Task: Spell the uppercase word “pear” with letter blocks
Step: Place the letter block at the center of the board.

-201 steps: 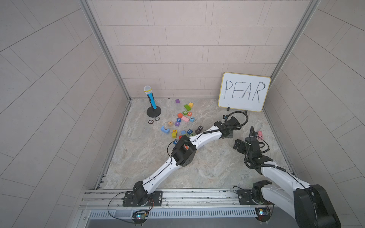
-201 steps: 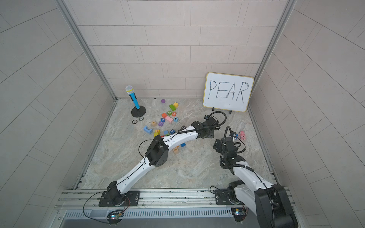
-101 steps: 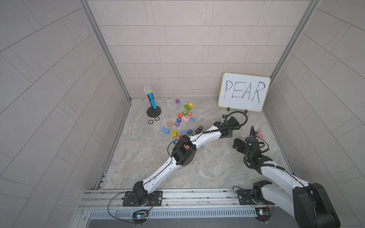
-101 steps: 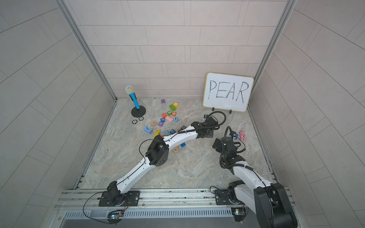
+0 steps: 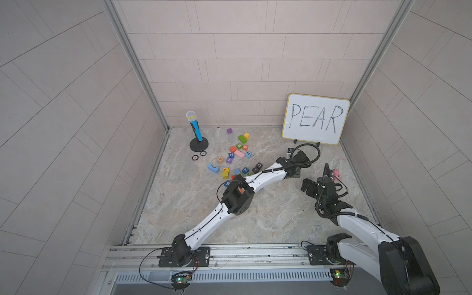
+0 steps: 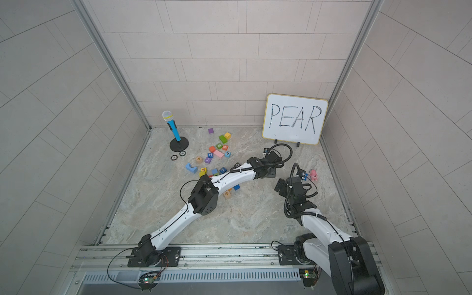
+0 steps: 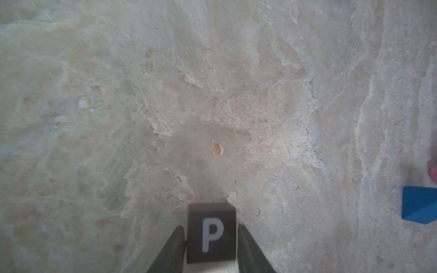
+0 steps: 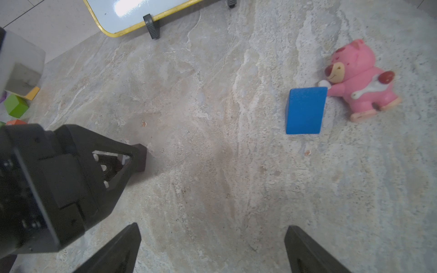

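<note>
Showing the black P block [image 7: 211,232] resting on the tabletop [image 5: 268,219] in its far right quarter, in front of the whiteboard [image 5: 316,118] lettered PEAR that stands in the far right corner. The block sits between the fingers of the left gripper [image 7: 211,227]; whether they press on it or stand just clear cannot be told. The right gripper [image 8: 212,225], its jaws spread wide and holding nothing, hangs just beside it toward the right edge. Near that edge a blue wedge block [image 8: 305,110] touches the paw of a pink bear figure [image 8: 359,80]. A toy microphone [image 5: 195,127] stands on a black base near the far left corner. Loose coloured blocks lie toward the far middle, among them the light blue A block [image 5: 248,154] and the yellow E block [image 5: 225,169], both well apart from the P block. The left arm [image 5: 263,176] lies across the near side of this cluster and covers several blocks. A red cube [image 5: 233,176] shows only an edge, its face unreadable. In both top views the P block is hidden under the left gripper.
</note>
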